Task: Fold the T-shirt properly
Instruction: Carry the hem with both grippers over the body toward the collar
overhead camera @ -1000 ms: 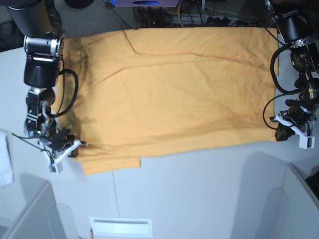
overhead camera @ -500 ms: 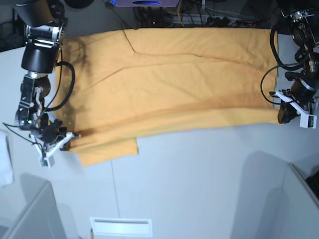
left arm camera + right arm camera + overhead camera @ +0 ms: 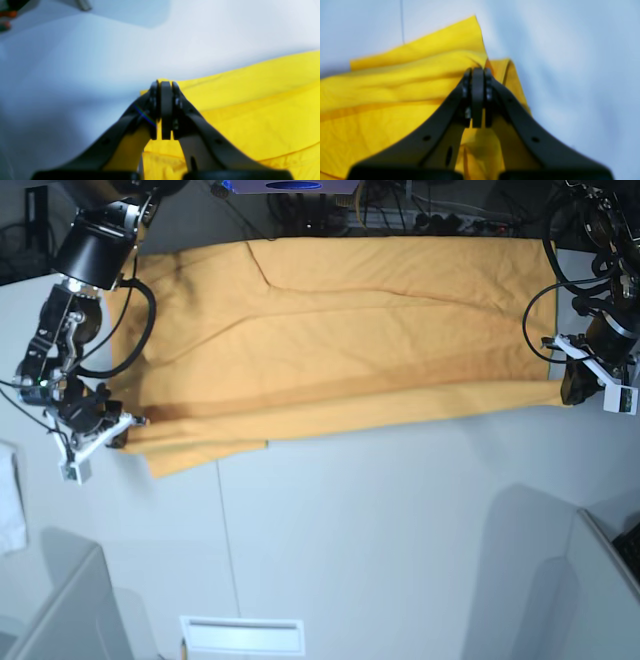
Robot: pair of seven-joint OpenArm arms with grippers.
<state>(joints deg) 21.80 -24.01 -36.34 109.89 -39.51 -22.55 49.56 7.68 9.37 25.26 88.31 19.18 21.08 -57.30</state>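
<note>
The light-orange T-shirt (image 3: pixel 340 340) lies spread across the far half of the white table, its near edge lifted and drawn back. My left gripper (image 3: pixel 566 392), on the right of the base view, is shut on the shirt's near right corner; in the left wrist view its fingers (image 3: pixel 162 110) pinch the yellow fabric (image 3: pixel 250 105). My right gripper (image 3: pixel 120 438), on the left of the base view, is shut on the near left corner. In the right wrist view its fingers (image 3: pixel 477 97) clamp a bunched fold of the shirt (image 3: pixel 382 87).
A white cloth (image 3: pixel 10 500) lies at the left edge of the table (image 3: pixel 380 540). Grey box walls stand at the near left (image 3: pixel 60 610) and near right (image 3: pixel 590 590). A white slotted plate (image 3: pixel 242 635) sits at the front edge. Cables (image 3: pixel 400 215) run behind the shirt.
Both grippers have carried the shirt's near edge away from the front of the table, towards the far side. The left-hand sleeve flap has shrunk as the fold advances.
</note>
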